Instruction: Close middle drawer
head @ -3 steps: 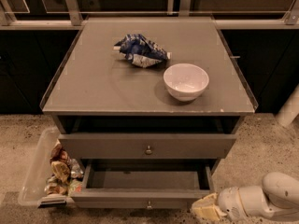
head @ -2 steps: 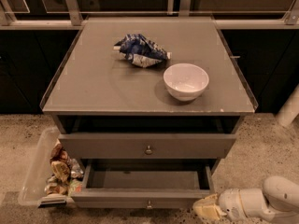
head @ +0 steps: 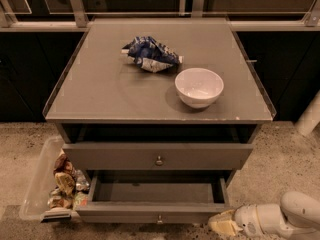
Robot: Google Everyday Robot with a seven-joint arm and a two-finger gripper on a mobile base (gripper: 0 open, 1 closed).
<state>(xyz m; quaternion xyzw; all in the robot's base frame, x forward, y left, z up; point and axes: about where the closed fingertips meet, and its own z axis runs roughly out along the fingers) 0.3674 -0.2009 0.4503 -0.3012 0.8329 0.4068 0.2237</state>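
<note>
The middle drawer (head: 155, 191) is pulled out at the bottom of the grey cabinet. Its shallow grey tray body is empty, and its front with a small round knob (head: 159, 218) faces me. Another drawer front (head: 159, 156) with a knob sits above it, much less far out. My gripper (head: 225, 225), cream-tipped on a white arm (head: 280, 219), is low at the bottom right. It is just beside the right end of the middle drawer's front, near the floor.
A white bowl (head: 199, 86) and a crumpled blue bag (head: 150, 54) lie on the cabinet top (head: 100, 94). A clear bin (head: 42, 184) of snack packs stands on the floor at the left. A white post (head: 310, 116) stands at the right.
My gripper and arm have sunk slightly lower and to the right. The drawer has not moved.
</note>
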